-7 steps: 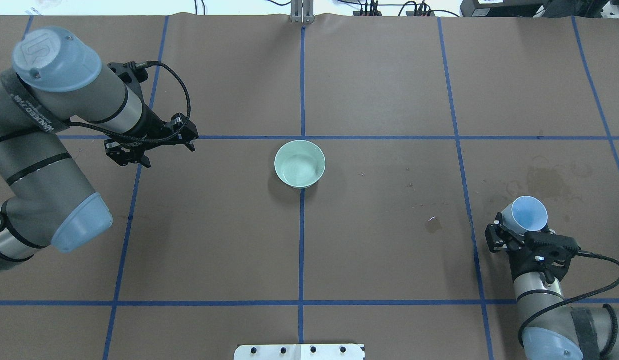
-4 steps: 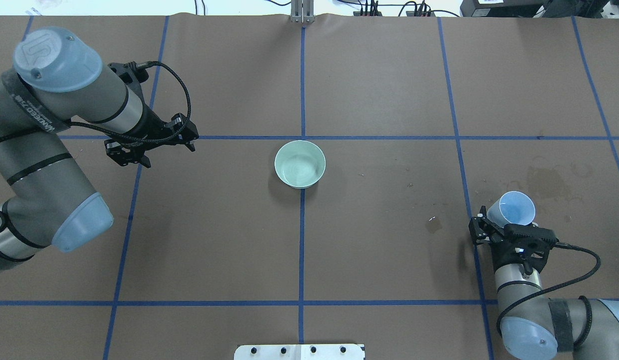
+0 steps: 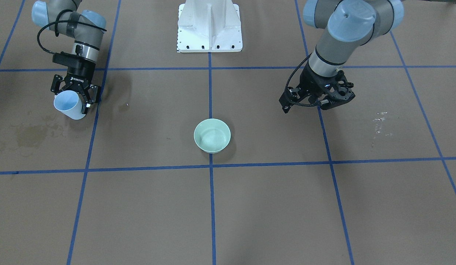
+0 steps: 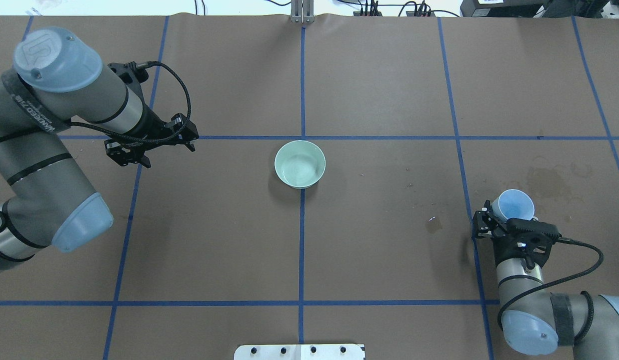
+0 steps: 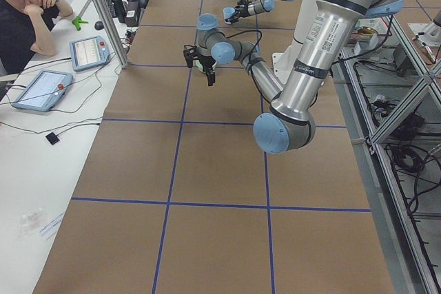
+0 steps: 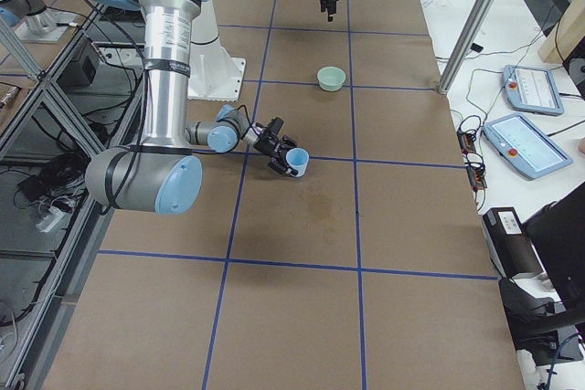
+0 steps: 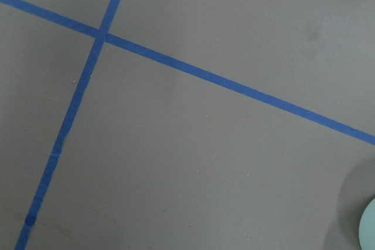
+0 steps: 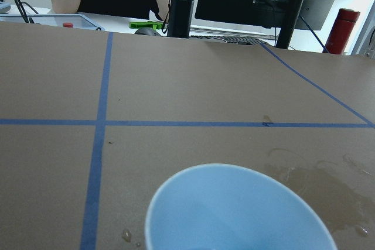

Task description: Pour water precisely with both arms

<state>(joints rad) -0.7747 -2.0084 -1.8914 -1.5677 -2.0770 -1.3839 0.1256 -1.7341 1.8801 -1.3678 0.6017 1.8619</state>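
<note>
No water visible in pale green round bowl [image 4: 317, 152], right gripper [image 4: 509, 220] closing on upright light blue cup [image 4: 513, 204] well right of it, left gripper [image 4: 152, 145] well left, finger gap unclear.

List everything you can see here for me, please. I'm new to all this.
table: one, covered in brown paper, fills the scene
tape lines: several, blue, form a grid on the table
bowl: one, pale green, at the table's centre
cup: one, light blue, upright, at the robot's right
wet stains: a few, dark, on the paper by the cup
pedestal: one, white, at the robot's edge of the table
bottles: two, one black and one red, beyond the far edge
control tablets: two, grey, on the side desk
person: one, in black, seated at that desk
left arm: grey; left gripper black, holds nothing
right arm: grey; right gripper black, closing on the cup
</note>
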